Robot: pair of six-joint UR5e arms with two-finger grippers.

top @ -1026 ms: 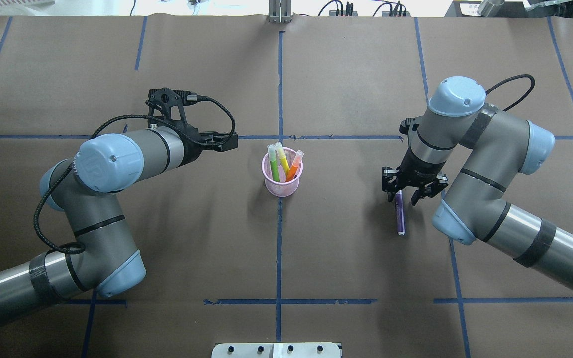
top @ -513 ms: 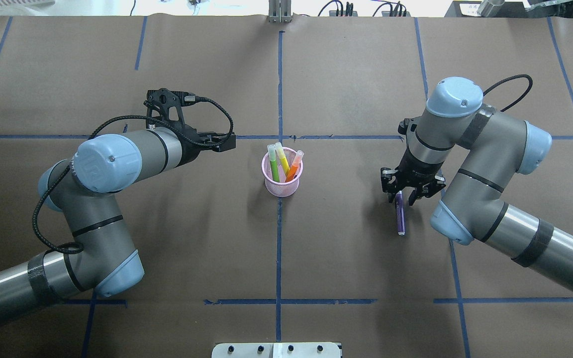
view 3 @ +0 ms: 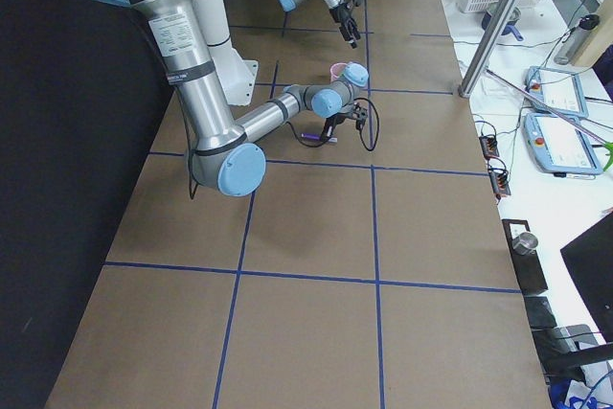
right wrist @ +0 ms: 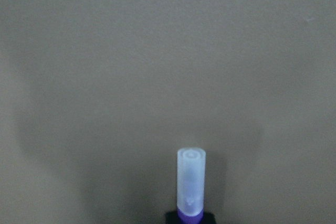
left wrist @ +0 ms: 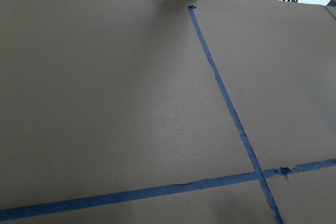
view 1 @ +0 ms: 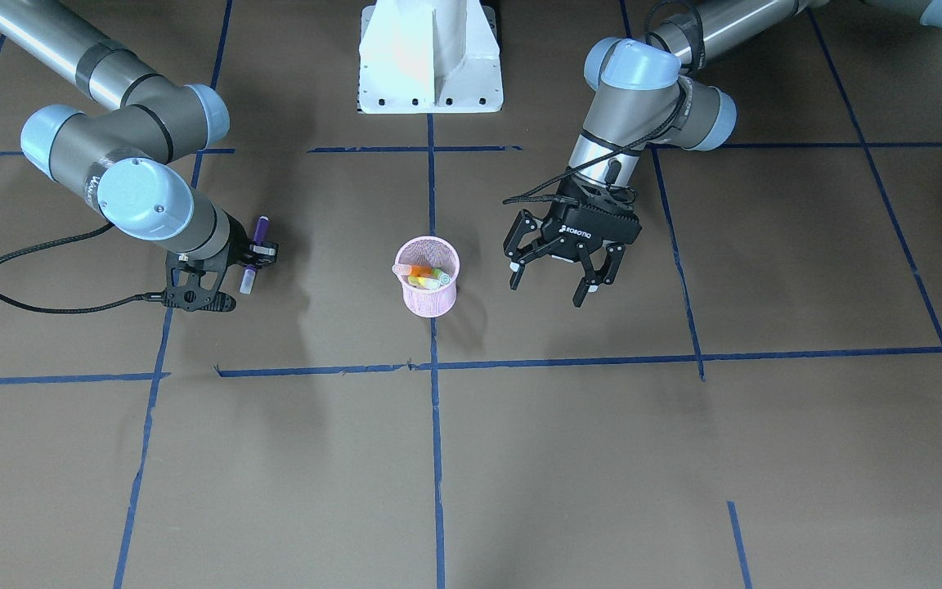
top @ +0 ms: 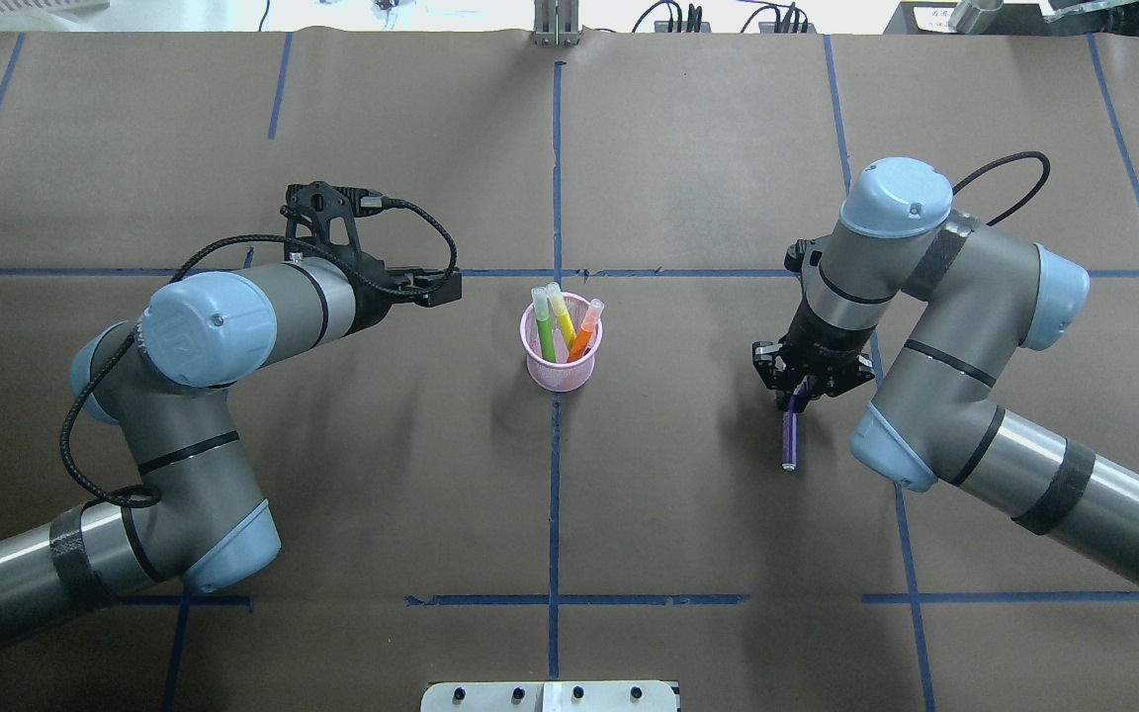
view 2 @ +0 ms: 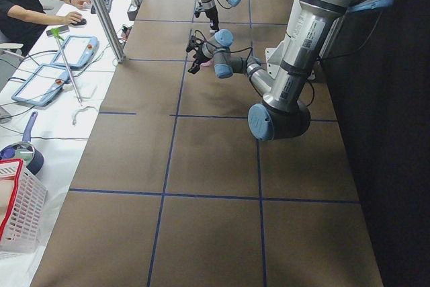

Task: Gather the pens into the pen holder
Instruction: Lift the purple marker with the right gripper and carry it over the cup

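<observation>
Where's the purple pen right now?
In the overhead view the purple pen is on the robot's right side, clamped in the right gripper, well right of the pink pen holder.

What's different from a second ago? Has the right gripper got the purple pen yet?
Yes. The right gripper, whose jaws stood open on either side of the purple pen, has shut on it. Gripper and pen have shifted slightly toward the pen holder. I cannot tell whether the pen is off the table. The left gripper, open, drew back a little. The holder and the pens in it are unchanged.
</observation>
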